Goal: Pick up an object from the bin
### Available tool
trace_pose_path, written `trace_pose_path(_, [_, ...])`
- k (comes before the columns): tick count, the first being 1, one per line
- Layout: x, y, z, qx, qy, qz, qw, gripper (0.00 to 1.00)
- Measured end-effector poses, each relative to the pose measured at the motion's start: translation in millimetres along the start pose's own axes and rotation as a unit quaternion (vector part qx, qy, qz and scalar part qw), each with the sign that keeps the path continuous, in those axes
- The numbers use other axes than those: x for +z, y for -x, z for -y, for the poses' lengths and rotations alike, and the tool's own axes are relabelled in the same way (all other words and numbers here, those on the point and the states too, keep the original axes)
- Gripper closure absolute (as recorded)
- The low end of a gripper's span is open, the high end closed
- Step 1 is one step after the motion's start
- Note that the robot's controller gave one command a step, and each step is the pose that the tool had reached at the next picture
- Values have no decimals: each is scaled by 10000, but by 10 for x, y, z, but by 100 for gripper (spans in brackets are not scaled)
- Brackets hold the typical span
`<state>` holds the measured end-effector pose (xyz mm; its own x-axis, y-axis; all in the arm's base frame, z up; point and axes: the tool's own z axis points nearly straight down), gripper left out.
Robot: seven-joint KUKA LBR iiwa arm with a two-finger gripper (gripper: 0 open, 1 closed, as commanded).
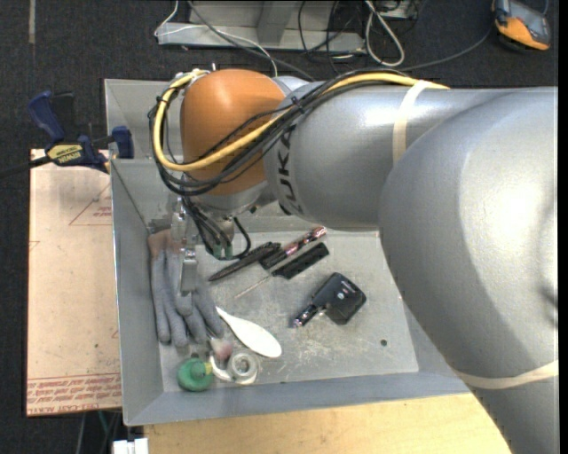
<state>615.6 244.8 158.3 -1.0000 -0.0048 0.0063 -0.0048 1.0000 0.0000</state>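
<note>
Camera view: claw (188, 270) sits low at the left of the bin (133, 293), over a grey glove (169, 309) along that wall (open or closed, I cannot tell); a white spoon (251, 334) lies just right of the glove.

Dark speckled floor (80, 44), carpet-like, runs past the far edge of the bin (133, 293) I work in, and shows again as a strip well off its left edge. Beyond the far edge there is a flat pale-grey piece of equipment (257, 31) on the floor, kind unclear. Dark and light cables (383, 40) loop just to its right. Past the far right corner sits an orange-and-black object (524, 22), cut by the frame, cannot tell what. Thin pale upright strip (34, 18) past the far left corner. Light even and soft.
</note>
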Motion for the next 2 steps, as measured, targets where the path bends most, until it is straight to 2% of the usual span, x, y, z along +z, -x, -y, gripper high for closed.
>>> trace_pose_path(1, [-54,23,14,23,8,39,10000,0])
trace_pose_path(2, [869,10,-83,-3025,0,38,9531,0])
